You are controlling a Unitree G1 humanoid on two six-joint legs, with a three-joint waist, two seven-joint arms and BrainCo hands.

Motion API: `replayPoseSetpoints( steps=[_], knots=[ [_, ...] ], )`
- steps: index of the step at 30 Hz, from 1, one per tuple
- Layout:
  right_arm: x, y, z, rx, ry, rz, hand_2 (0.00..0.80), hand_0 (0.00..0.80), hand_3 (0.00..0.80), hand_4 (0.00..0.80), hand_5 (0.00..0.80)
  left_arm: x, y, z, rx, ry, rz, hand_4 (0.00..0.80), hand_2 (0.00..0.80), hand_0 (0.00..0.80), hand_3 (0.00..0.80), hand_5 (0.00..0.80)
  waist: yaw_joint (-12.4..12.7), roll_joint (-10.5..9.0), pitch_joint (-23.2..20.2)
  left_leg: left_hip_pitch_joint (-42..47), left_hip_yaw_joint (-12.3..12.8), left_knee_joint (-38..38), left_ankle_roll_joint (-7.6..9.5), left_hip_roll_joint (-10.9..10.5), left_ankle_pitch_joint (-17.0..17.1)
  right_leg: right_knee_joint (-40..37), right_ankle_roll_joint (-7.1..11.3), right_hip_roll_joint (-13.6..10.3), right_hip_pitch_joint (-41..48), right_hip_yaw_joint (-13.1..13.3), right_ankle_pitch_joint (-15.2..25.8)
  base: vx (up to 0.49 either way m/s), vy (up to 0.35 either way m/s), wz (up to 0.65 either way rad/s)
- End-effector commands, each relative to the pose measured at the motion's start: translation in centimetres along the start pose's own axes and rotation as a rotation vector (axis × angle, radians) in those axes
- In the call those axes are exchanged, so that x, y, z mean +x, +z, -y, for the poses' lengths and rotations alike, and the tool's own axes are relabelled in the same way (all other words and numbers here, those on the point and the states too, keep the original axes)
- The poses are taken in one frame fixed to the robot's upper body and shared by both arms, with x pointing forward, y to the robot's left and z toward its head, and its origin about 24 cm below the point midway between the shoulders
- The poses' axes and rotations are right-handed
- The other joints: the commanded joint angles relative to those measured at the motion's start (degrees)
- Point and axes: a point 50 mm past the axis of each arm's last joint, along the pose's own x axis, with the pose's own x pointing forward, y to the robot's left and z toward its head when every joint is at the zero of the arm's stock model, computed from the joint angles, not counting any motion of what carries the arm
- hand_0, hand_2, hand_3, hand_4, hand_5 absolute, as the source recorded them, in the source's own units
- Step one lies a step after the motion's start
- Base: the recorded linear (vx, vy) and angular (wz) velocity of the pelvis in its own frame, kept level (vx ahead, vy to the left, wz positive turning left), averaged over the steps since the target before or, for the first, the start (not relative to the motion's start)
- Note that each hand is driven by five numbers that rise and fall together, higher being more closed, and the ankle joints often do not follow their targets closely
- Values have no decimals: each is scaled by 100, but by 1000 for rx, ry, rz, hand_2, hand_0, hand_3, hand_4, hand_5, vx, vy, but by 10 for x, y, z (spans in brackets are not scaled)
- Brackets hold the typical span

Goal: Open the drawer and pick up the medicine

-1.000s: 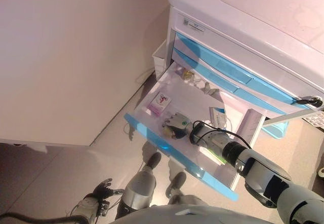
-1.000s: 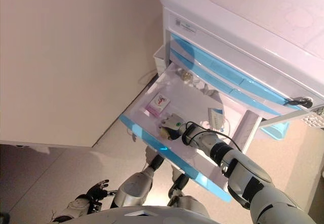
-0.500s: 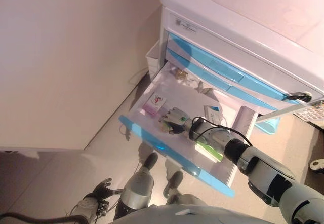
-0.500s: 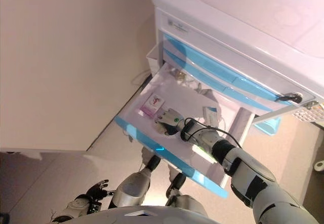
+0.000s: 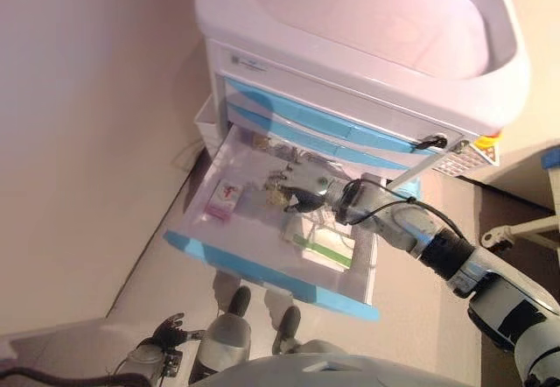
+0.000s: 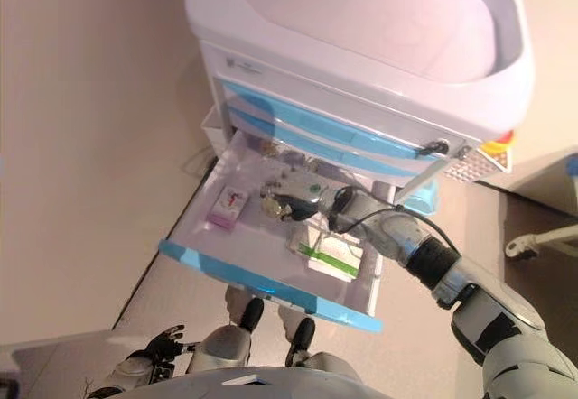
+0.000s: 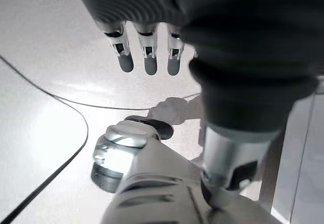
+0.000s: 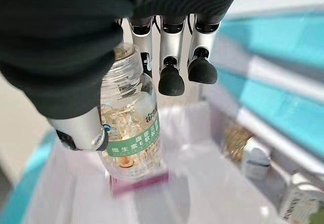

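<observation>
A clear medicine bottle point(image 8: 130, 133) with a green label and yellow capsules inside is held in my right hand point(image 8: 76, 87), thumb on one side and fingers point(image 8: 171, 79) curled on the other. In the eye views that hand point(image 5: 306, 192) hovers over the middle of the open drawer point(image 5: 262, 273), a white tray with a blue front. A pink box point(image 5: 223, 200) lies in the drawer's left part, a green and white box point(image 5: 318, 243) to the right. My left hand point(image 5: 168, 338) hangs low by the floor, its fingers point(image 7: 146, 57) straight and holding nothing.
The white cabinet point(image 5: 350, 63) has shut blue drawers point(image 5: 315, 137) above the open one and a key point(image 5: 426, 143) at its right. Small bottles point(image 8: 248, 155) stand at the drawer's back. A wall point(image 5: 79, 142) is close on the left.
The whole picture has shifted, so the camera moved. My right hand has risen higher above the drawer's middle, with the bottle in its fingers.
</observation>
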Motion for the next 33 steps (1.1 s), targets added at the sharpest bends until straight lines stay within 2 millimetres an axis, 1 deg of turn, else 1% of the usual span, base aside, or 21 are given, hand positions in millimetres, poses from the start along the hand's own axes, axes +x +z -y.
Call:
replayPoseSetpoints(
  steps=[1, 4, 5, 7, 8, 9, 11, 17, 22, 25, 28, 30, 31, 33],
  knots=[
    [-12, 4, 31, 132, 33, 49, 800, 800, 800, 800, 800, -3, -22, 5, 2, -3, -86, 0, 0, 0, 0, 0, -168, 118, -462, -29, 70, -16, 197, -263, -500, 417, 314, 120, 28, 134, -203, -12, 22, -27],
    [-23, 2, 54, 201, 101, 68, 800, 800, 800, 800, 800, -4, -26, 5, -14, 0, -99, 0, 0, 0, 0, 0, -312, 124, -507, 26, 211, -8, 202, -244, -520, 427, 308, 133, 32, 264, -196, -11, 23, -28],
    [-29, 0, 65, 230, 125, 75, 800, 800, 800, 800, 800, -4, -27, 4, -21, 1, -107, 0, 0, 0, 0, 0, -375, 119, -536, 51, 269, -5, 205, -234, -528, 430, 305, 138, 40, 310, -199, 3, 18, -19],
    [-36, -4, 77, 252, 156, 80, 800, 800, 800, 800, 800, -5, -30, 3, -25, 1, -113, 0, 0, 0, 0, 0, -429, 114, -561, 87, 336, 2, 206, -223, -540, 437, 300, 144, 52, 366, -200, 10, 16, -25],
    [-37, -4, 78, 255, 158, 80, 800, 800, 800, 800, 800, -5, -30, 4, -26, 1, -113, 0, 0, 0, 0, 0, -430, 115, -561, 91, 343, 2, 206, -222, -542, 437, 299, 145, 53, 372, -200, 20, 24, -28],
    [-43, -10, 93, 299, 166, 76, 800, 800, 800, 800, 800, -6, -32, 3, -31, 3, -120, 0, 0, 0, 0, 0, -487, 105, -598, 123, 395, 9, 206, -217, -551, 443, 297, 151, 63, 412, -199, 22, 21, -20],
    [-47, -16, 105, 351, 171, 65, 800, 800, 800, 800, 800, -7, -35, 3, -35, 4, -126, 0, 0, 0, 0, 0, -530, 92, -636, 155, 437, 20, 205, -217, -565, 438, 296, 154, 83, 456, -200, 27, 22, -18],
    [-55, -32, 128, 423, 139, 17, 800, 800, 800, 800, 800, -9, -43, 4, -44, 3, -154, 0, 0, 0, 0, 0, -625, 96, -745, 223, 515, 12, 203, -220, -573, 418, 300, 159, 138, 523, -193, 29, 17, -10],
    [-58, -50, 146, 429, 61, -58, 800, 800, 800, 800, 800, -9, -45, 4, -42, 3, -174, 0, 0, 0, 0, 0, -662, 95, -795, 273, 532, 14, 202, -231, -579, 408, 292, 156, 183, 540, -190, 32, 17, -6],
    [-59, -64, 161, 404, -23, -125, 800, 800, 800, 800, 800, -10, -47, 4, -45, 4, -184, 0, 0, 0, 0, 0, -651, 93, -820, 296, 508, 19, 196, -248, -584, 409, 285, 157, 210, 527, -200, 42, 24, 2],
    [-65, -80, 180, 371, -120, -206, 800, 800, 800, 800, 800, -10, -49, 4, -40, 3, -190, 0, 0, 0, 0, 0, -602, 86, -822, 310, 451, 34, 189, -268, -587, 401, 280, 143, 261, 475, -219, 48, 26, 2],
    [-66, -87, 187, 366, -157, -240, 800, 800, 800, 800, 800, -10, -49, 5, -35, 1, -193, 0, 0, 0, 0, 0, -574, 85, -820, 315, 409, 37, 187, -280, -583, 406, 277, 137, 279, 443, -229, 43, 16, 8],
    [-70, -94, 194, 357, -194, -278, 800, 800, 800, 800, 800, -11, -49, 4, -30, 1, -197, 0, 0, 0, 0, 0, -536, 74, -831, 315, 372, 42, 185, -291, -586, 407, 272, 127, 293, 400, -243, 45, 19, 13],
    [-74, -103, 202, 348, -244, -333, 800, 800, 800, 800, 800, -11, -50, 2, -29, 1, -199, 0, 0, 0, 0, 0, -499, 67, -843, 317, 318, 45, 186, -309, -583, 408, 265, 121, 308, 357, -251, 57, 24, 13]
  ],
)
